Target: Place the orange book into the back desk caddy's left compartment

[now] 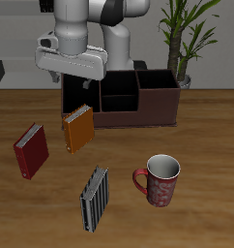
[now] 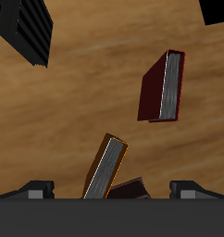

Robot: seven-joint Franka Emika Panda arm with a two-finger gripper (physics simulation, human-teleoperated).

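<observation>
Now, operator, from the front camera you can see the orange book standing on the table, tilted, just in front of the back desk caddy and close to its front wall. Your gripper hangs above the book's upper end, near that same end of the caddy; its fingers are too small and dark here for you to judge whether they touch the book or how far apart they stand. The caddy's left compartment sits partly hidden behind the arm, so you cannot see its inside clearly. Nearer the table's front edge you have a dark red book, well apart from the orange one, and a grey-and-black striped book closer still to the front edge. A red patterned mug stands beside the striped book, its handle turned toward it. A potted plant rises behind the caddy's far end.

From the wrist camera you look down on the orange book, pale page edges facing you, leaning at an angle between the two fingertips of the gripper. The fingertips themselves are in sight, so you can tell that they are spread wide, not closed on the book. The dark red book lies apart on the wood, and the striped book shows farther off.
</observation>
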